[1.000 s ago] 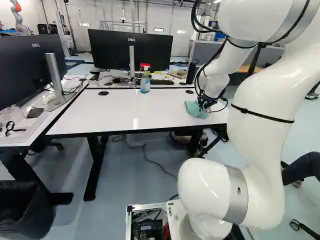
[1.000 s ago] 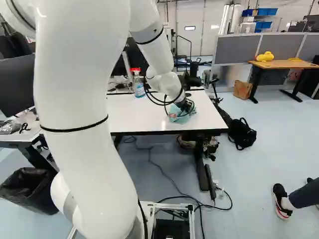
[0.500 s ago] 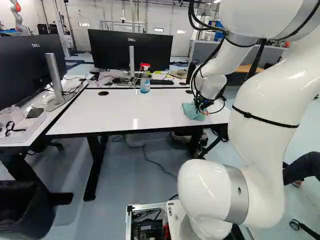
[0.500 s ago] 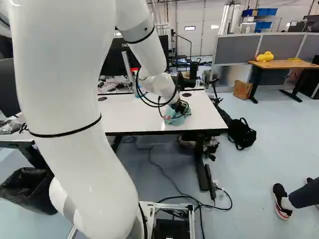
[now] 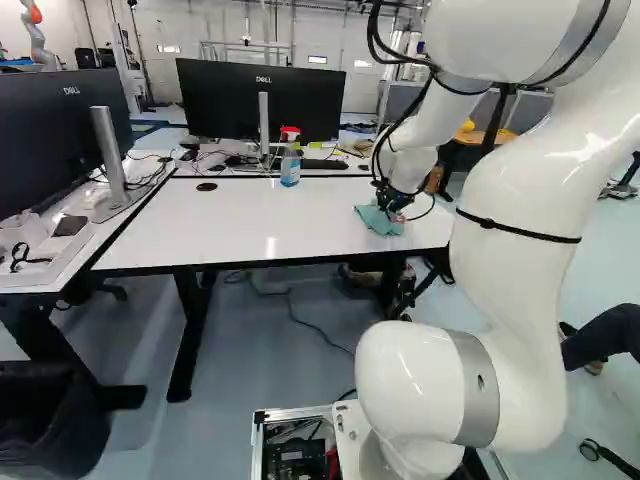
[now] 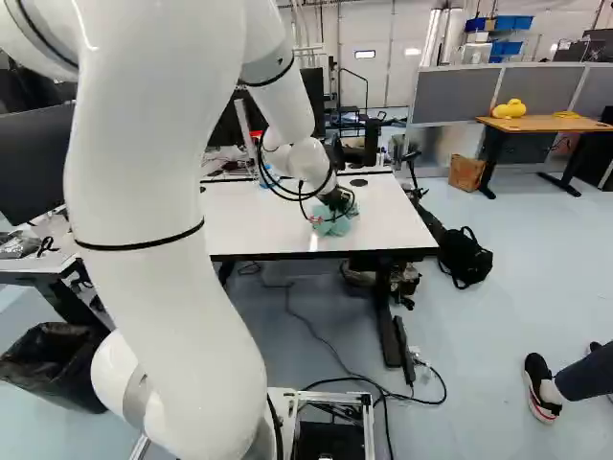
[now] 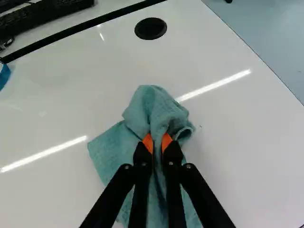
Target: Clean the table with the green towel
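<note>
Beneath your jaws was the white table; beyond them, a monitor bore pale lettering. Your towel lay on the table, its long axis running from under the jaws to a bunch just ahead. Your gripper grasped its folds. Left of the jaws stood a labelled spray bottle.

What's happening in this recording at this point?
A white robot arm is at a white table, its gripper shut on a bunched-up part of a green towel. The rest of the towel lies spread on the tabletop, near the table's right end in the left base view. A spray bottle stands farther back, toward the monitor.
</note>
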Available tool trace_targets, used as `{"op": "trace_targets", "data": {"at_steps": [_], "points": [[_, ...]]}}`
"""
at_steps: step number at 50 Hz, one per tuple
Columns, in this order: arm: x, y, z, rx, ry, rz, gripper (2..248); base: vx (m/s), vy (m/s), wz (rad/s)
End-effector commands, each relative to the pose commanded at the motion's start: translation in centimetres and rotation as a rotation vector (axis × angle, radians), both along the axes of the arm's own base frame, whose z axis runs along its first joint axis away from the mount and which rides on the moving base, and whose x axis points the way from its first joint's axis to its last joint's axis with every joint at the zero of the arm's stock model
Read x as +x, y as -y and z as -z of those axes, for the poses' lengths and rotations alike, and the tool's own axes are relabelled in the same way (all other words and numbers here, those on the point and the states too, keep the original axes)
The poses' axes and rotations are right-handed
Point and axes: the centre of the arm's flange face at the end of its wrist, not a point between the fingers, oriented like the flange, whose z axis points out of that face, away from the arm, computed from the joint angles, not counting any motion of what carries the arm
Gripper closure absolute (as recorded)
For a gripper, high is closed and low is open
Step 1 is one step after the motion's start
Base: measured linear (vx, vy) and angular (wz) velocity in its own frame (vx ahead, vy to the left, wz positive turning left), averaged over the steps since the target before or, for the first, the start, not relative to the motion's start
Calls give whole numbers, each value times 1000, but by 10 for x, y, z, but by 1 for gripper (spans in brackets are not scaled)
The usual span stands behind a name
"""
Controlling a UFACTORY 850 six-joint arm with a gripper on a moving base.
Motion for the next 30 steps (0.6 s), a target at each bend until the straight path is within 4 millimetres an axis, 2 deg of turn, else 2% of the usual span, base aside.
{"op": "trace_targets", "data": {"at_steps": [14,30], "points": [[-2,-3,-6,-3,10,-4,210,0,0,0],[-8,-24,-25,-11,41,-41,210,0,0,0]]}}
